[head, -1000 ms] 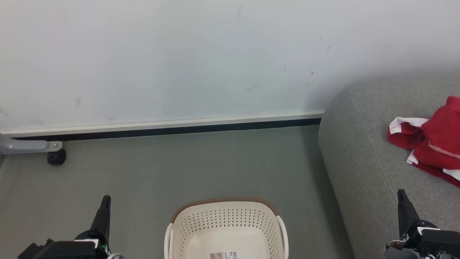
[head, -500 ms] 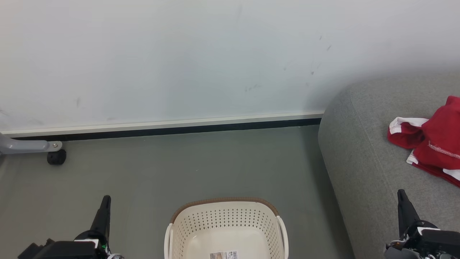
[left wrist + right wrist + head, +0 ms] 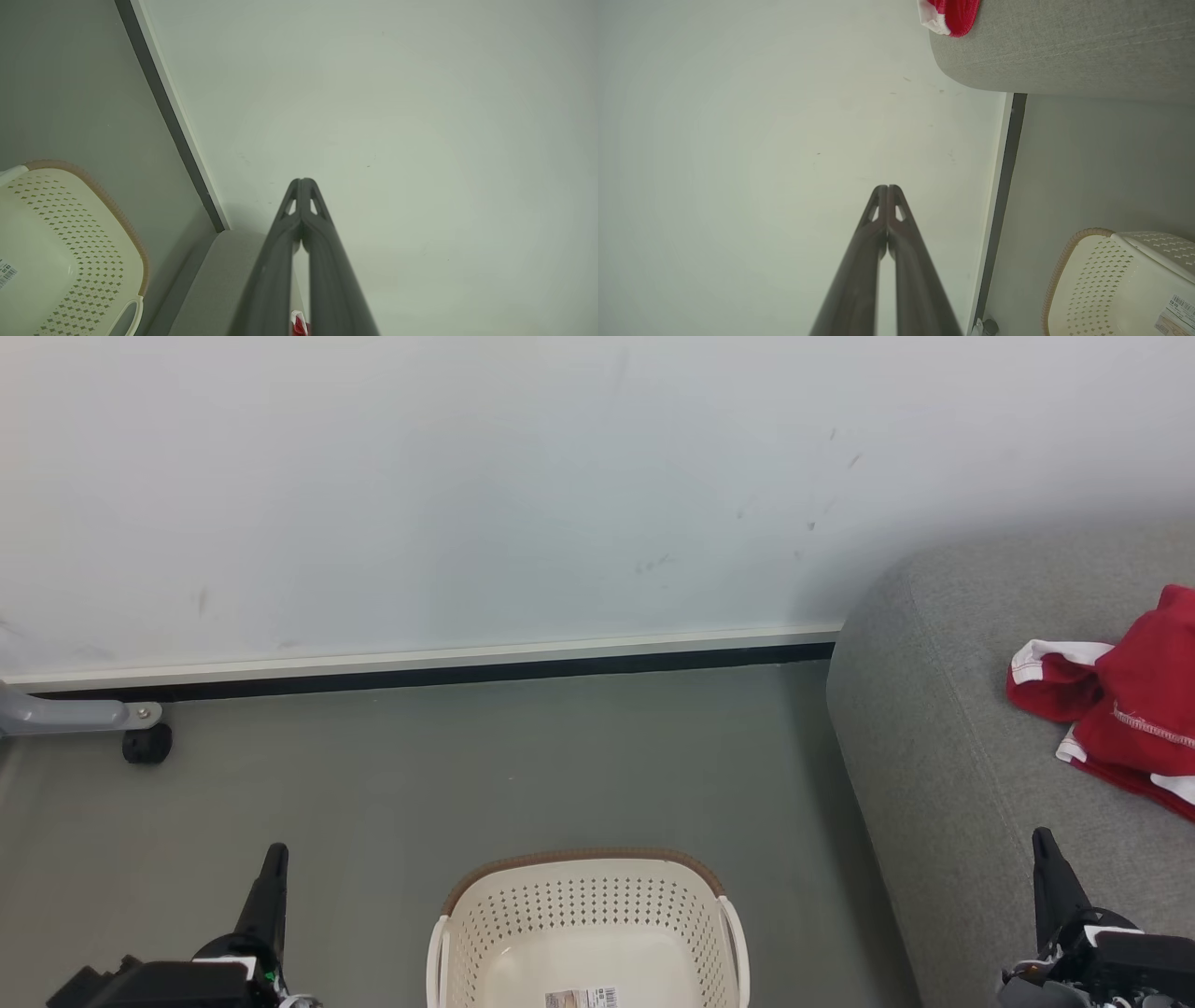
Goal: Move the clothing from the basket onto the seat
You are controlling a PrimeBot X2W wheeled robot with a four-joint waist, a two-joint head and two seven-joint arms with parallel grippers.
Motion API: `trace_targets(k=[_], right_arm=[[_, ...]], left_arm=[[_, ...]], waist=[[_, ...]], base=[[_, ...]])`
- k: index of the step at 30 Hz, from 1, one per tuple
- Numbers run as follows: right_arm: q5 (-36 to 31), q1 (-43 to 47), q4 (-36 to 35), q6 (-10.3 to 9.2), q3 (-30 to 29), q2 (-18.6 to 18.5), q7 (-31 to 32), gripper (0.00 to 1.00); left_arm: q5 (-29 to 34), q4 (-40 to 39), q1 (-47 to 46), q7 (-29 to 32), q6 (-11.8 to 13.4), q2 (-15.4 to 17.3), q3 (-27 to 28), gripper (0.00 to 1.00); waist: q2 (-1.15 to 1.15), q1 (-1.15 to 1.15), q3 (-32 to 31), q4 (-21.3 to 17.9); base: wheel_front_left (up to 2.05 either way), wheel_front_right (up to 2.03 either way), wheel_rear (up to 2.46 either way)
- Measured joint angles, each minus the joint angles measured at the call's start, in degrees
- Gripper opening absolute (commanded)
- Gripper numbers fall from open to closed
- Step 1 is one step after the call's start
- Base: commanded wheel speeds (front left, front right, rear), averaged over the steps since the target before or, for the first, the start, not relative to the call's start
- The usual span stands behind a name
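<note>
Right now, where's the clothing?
In the head view the clothing lies bunched on the seat at the right edge, beyond the right gripper and right of the basket.

We see a barcode label point(image 3: 581, 998) on the basket point(image 3: 586, 896) base, but its print is too small to read.

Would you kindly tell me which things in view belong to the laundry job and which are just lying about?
Job: red clothing, lying on the grey seat; cream basket.
Lying about: black castor on a grey frame leg; skirting board.
</note>
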Motion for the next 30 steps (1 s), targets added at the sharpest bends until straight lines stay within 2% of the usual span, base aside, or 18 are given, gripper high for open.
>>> trace_targets(k=[30], right_arm=[[0.0,0.0,0.0,0.00,0.0,0.0,0.0,0.00]], left_arm=[[0.0,0.0,0.0,0.0,0.0,0.0,0.0,0.00]], waist=[[0.00,0.00,0.0,0.0]], base=[[0.00,0.00,0.00]])
